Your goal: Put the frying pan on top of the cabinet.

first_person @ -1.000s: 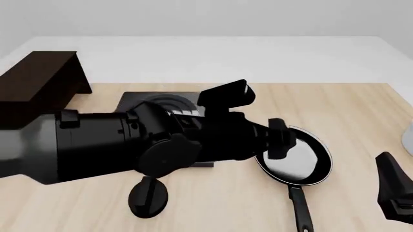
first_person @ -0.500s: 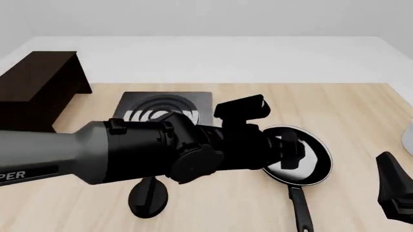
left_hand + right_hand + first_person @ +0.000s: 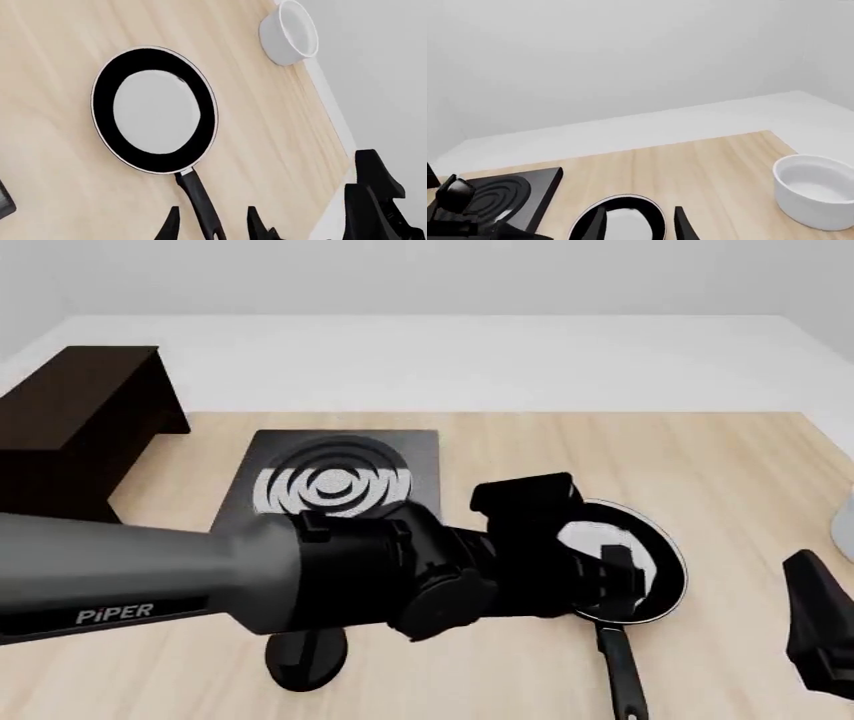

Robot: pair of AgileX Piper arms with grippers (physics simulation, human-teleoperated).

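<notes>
The frying pan [image 3: 627, 570] lies flat on the wooden table [image 3: 747, 470], right of the black stove plate [image 3: 340, 485], handle toward the near edge. From the front, the left arm [image 3: 200, 580] covers the pan's left part and shows its own open pincer. The left wrist view shows the left gripper [image 3: 212, 222] spread wide, its fingertips either side of the handle's end without touching, plus the whole pan [image 3: 155, 110] and a white bowl [image 3: 289, 32] beyond. The right gripper [image 3: 637, 222] shows wide-spread tips only in its own view, above the pan; in front it sits at the right edge. The cabinet [image 3: 80, 420] stands far left, well apart.
</notes>
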